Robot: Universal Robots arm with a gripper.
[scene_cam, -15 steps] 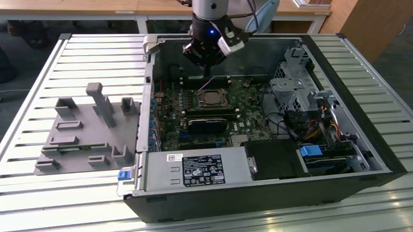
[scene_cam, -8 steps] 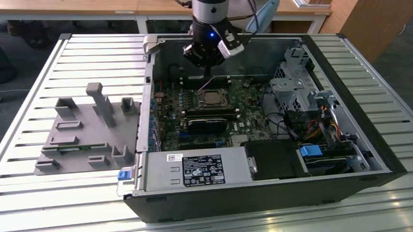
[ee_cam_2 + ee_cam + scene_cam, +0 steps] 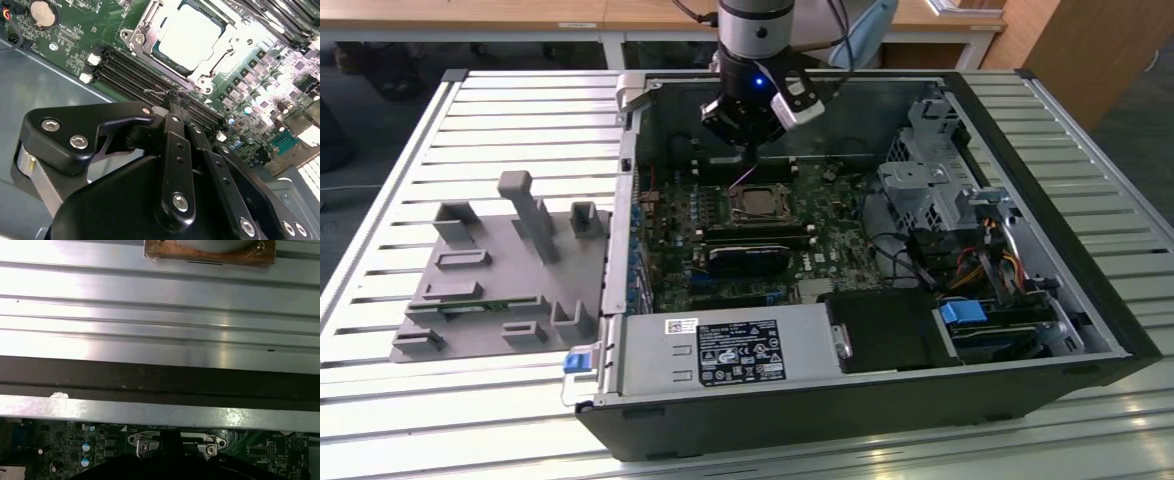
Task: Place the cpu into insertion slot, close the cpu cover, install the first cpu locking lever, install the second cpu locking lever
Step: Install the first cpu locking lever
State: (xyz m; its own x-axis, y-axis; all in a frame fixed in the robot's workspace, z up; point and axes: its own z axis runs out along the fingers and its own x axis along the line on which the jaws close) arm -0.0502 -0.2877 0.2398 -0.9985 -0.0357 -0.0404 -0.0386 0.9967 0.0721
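Observation:
The cpu lies flat in the insertion slot on the green board, its pale metal top showing. The silvery cpu cover is down around it as a frame. A thin wire locking lever sticks out at the socket's edge beside the memory slots. My gripper is shut, its black fingertips together right at that lever's end; whether they pinch the wire I cannot tell. In the exterior view the gripper hangs just behind the socket, inside the open computer case.
Long black memory slots run beside the socket. A black card sits in front of it, a power supply nearer still. A drive cage stands at the exterior view's right. A grey fixture lies on the slatted table.

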